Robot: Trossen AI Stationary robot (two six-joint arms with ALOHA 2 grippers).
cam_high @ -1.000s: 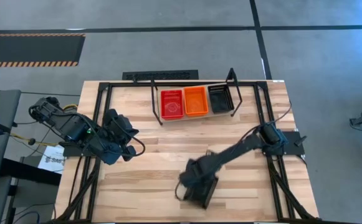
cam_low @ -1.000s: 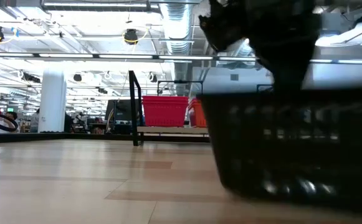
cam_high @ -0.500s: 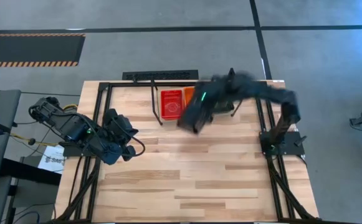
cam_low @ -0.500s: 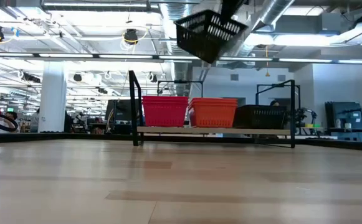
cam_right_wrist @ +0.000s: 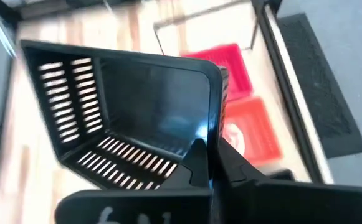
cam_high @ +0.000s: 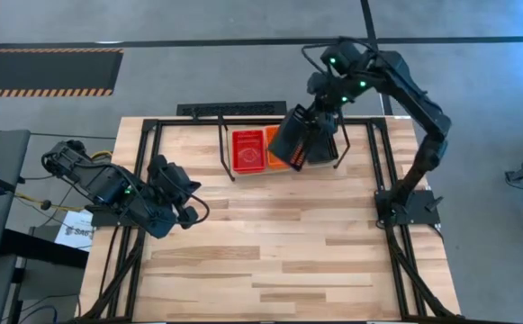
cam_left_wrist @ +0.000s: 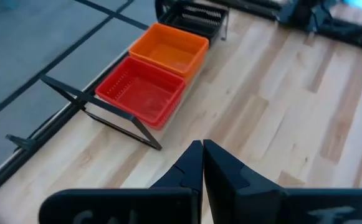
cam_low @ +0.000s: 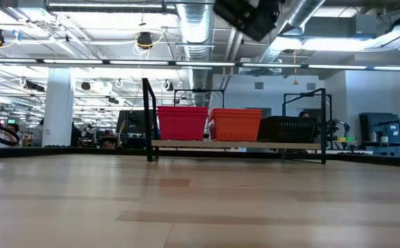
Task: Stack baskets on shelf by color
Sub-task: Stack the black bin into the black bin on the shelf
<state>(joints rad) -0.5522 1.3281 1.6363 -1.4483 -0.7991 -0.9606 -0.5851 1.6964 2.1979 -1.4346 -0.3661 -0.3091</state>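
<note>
My right gripper [cam_high: 320, 115] is raised high over the shelf [cam_low: 235, 143] and is shut on a black mesh basket [cam_high: 294, 137]. That basket hangs tilted above the orange and black baskets and shows at the top of the low view [cam_low: 248, 15]. On the shelf board stand a red stack [cam_low: 182, 122], an orange stack [cam_low: 235, 124] and a black one [cam_low: 288, 129], side by side on their bottoms. My left gripper [cam_left_wrist: 202, 155] is shut on nothing and waits over the table's left part [cam_high: 185, 200]. My right gripper holds the black basket by one side wall at its rim [cam_right_wrist: 214, 127]. The wall is pinched with one finger [cam_right_wrist: 195, 158] inside the basket and the other outside. The basket is lifted clear and tilted, with its open side turned toward the wrist camera.
The shelf's black wire end loops [cam_high: 226, 148] [cam_high: 337, 126] stand upright at both ends of the board. Black frame rails [cam_high: 144, 153] run along the table's left and right edges. Bare wood [cam_high: 279, 252] fills the middle and near part of the table.
My right gripper has carried the black basket from the table's near part, up and toward the far edge. The basket has gone from just above the table to high over the shelf, tilted. The left arm has kept still.
</note>
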